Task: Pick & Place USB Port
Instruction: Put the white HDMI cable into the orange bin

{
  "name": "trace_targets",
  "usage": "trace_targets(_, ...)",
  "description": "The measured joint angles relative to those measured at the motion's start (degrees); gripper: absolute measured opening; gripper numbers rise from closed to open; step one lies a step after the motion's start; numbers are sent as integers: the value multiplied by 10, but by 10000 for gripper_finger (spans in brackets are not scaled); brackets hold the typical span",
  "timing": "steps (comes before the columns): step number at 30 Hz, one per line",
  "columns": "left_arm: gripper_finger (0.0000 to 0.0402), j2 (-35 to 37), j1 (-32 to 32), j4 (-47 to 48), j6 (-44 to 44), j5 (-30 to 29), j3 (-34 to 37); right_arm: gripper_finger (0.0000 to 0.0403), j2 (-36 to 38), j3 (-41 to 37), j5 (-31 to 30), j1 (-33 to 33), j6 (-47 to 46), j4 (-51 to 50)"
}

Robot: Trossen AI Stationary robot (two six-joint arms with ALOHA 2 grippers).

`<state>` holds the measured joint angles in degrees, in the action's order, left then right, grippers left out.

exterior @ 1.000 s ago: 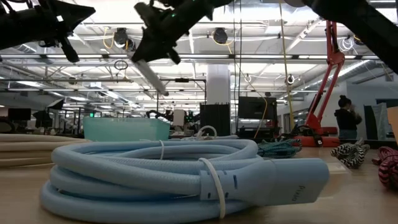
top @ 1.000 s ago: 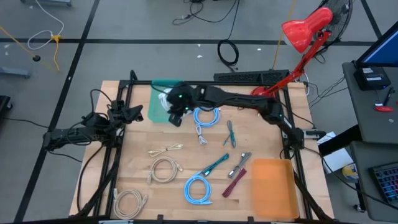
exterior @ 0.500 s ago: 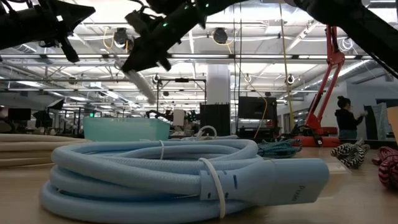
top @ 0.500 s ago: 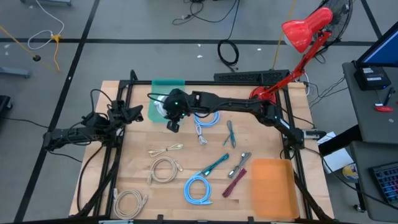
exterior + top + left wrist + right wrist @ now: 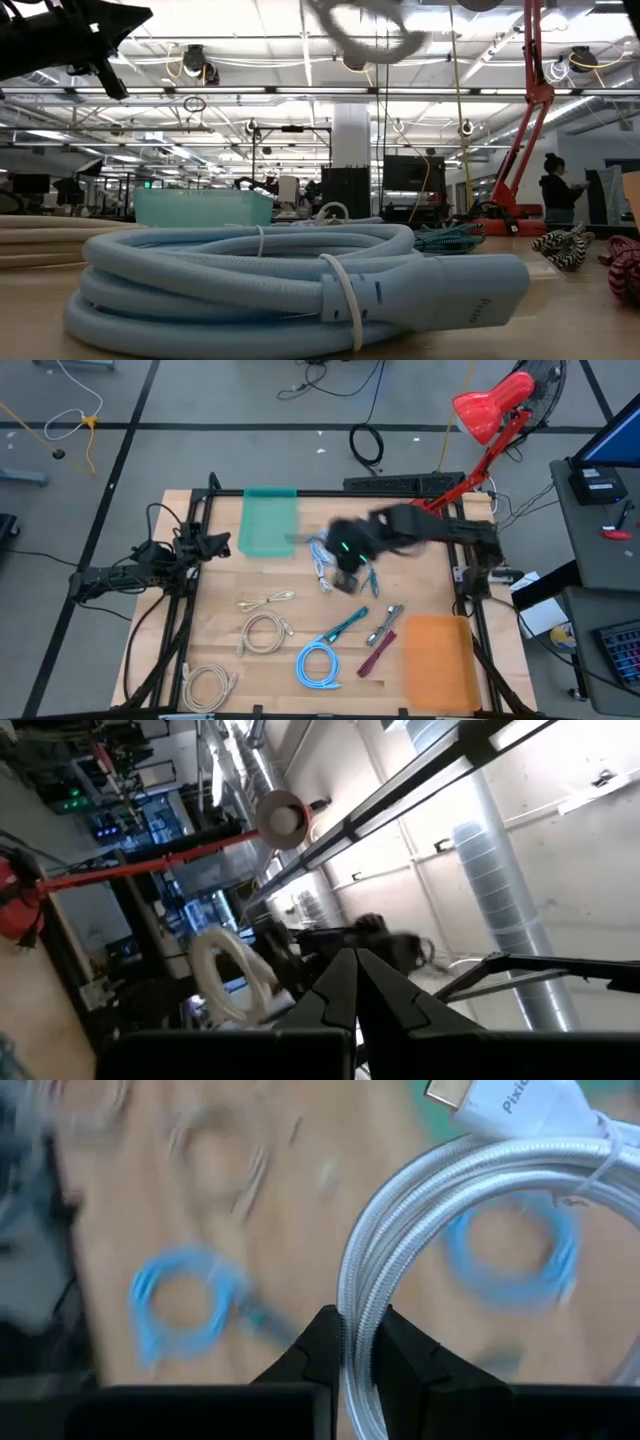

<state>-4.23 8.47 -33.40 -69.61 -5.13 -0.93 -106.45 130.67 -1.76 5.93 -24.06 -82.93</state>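
Note:
A white coiled USB cable (image 5: 470, 1190) with a pale plug (image 5: 520, 1115) is in my right gripper (image 5: 357, 1342), which is shut on it. That gripper shows blurred above the middle of the table (image 5: 345, 560), right of the green tray (image 5: 268, 520). The coil also shows blurred at the top of the low view (image 5: 370, 30) and in the left wrist view (image 5: 225, 980). My left gripper (image 5: 222, 543) waits shut at the table's left edge, holding nothing. My right gripper pinches the bundled strands of the white coil (image 5: 357, 1315) between its two fingers, at one side of the loop. The fingers slant down from above and lie across the strands. The coil is lifted clear of the table, and its loop reaches out past the fingertips.
On the wooden table lie a light blue coil (image 5: 318, 663), another blue coil (image 5: 322, 548), two beige coils (image 5: 264, 632) (image 5: 208, 684), a teal cable (image 5: 345, 625), a dark red bundled cable and an orange tray (image 5: 437, 660). A red lamp (image 5: 490, 410) stands at the far right.
My right gripper has swung fast from above the green tray toward the table's right and risen, tipping further downward. It has carried the white coil along, clear of the table. The tray and the other cables have stayed where they were.

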Motion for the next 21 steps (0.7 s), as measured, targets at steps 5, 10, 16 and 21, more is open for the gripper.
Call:
trace_targets(5, 5, 0, -1, 27, -15, 7, 0, 28, 39, -26, -20, 108, -122, -64)
trace_targets(10, 5, 0, -16, 38, -23, -4, 0, 28, 99, -107, -32, 221, -265, -62)
trace_targets(16, 5, 0, -72, 32, -3, -34, 0, 28, 165, -283, -59, 384, -464, 20)
trace_targets(21, 5, -14, -147, 27, 30, -115, 0, 28, 169, -438, -48, 506, -583, 192)
